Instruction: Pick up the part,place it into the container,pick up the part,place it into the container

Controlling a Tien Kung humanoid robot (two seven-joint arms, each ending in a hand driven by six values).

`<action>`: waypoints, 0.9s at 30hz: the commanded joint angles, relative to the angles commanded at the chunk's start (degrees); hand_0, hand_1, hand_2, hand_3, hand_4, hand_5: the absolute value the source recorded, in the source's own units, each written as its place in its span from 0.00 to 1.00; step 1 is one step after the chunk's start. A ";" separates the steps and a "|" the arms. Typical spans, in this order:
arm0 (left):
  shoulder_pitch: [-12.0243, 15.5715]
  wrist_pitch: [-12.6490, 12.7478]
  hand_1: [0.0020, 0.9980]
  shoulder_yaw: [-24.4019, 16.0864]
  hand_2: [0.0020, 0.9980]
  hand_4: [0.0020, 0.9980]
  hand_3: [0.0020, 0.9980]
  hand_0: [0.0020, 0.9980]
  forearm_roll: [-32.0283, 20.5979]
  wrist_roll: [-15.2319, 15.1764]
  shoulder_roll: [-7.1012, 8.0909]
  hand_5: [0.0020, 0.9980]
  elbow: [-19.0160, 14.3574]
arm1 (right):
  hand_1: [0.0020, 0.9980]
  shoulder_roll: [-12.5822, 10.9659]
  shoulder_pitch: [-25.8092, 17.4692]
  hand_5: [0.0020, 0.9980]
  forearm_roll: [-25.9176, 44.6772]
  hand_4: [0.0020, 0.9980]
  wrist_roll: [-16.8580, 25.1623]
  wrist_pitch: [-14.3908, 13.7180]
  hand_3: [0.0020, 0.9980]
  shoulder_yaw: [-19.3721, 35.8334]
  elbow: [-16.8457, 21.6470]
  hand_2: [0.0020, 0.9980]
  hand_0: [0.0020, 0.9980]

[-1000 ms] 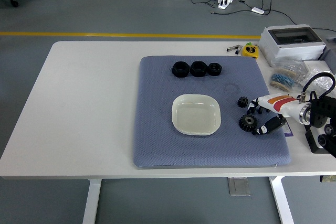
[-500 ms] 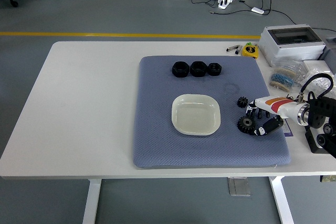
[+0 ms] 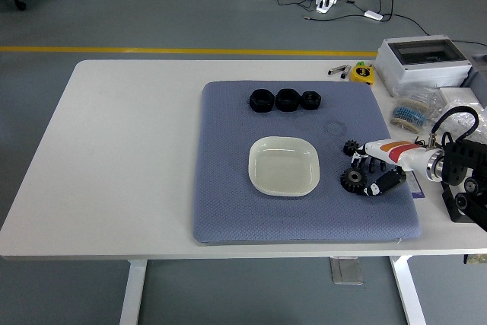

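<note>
Fingers (image 3: 370, 164) of the right hand (image 3: 382, 167) curl about the larger gear (image 3: 351, 180), seemingly not yet clamped; a smaller gear (image 3: 351, 147) sits at its twelve o'clock. First pick is in hand. Next: close, lift, carry toward nine o'clock into the empty dish (image 3: 284, 166).

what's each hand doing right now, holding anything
Left hand: not in view.
Right hand: low over the blue mat, fingers around the larger black gear; whether they actually grip it cannot be told.
</note>
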 joint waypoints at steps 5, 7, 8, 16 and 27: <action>-0.08 -0.05 0.74 -0.34 0.76 0.70 0.67 0.72 0.47 0.08 0.06 0.66 0.01 | 0.46 0.13 0.06 0.32 0.42 0.87 -0.13 0.31 0.62 0.04 -0.17 0.57 0.28; -0.11 -0.08 0.74 -0.51 0.76 0.70 0.67 0.72 0.69 0.13 0.06 0.66 0.02 | 0.46 0.13 0.06 0.32 0.77 0.87 -0.20 0.37 0.62 0.07 -0.20 0.57 0.28; -0.12 -0.09 0.73 -0.53 0.76 0.70 0.67 0.72 0.73 0.13 0.06 0.66 0.02 | 0.43 0.13 0.07 0.33 1.02 0.86 -0.25 0.41 0.58 0.07 -0.24 0.53 0.23; -0.12 -0.17 0.73 -0.83 0.76 0.70 0.67 0.72 1.16 0.21 0.07 0.66 0.03 | 0.34 0.08 0.03 0.34 3.31 0.83 -0.33 0.13 0.52 -0.06 -0.70 0.45 0.10; -0.19 -0.25 0.73 -1.32 0.76 0.70 0.67 0.72 1.88 0.36 0.05 0.67 0.06 | 0.16 -0.48 -0.02 0.38 3.82 0.82 -0.28 0.07 0.48 0.51 -0.42 0.30 0.00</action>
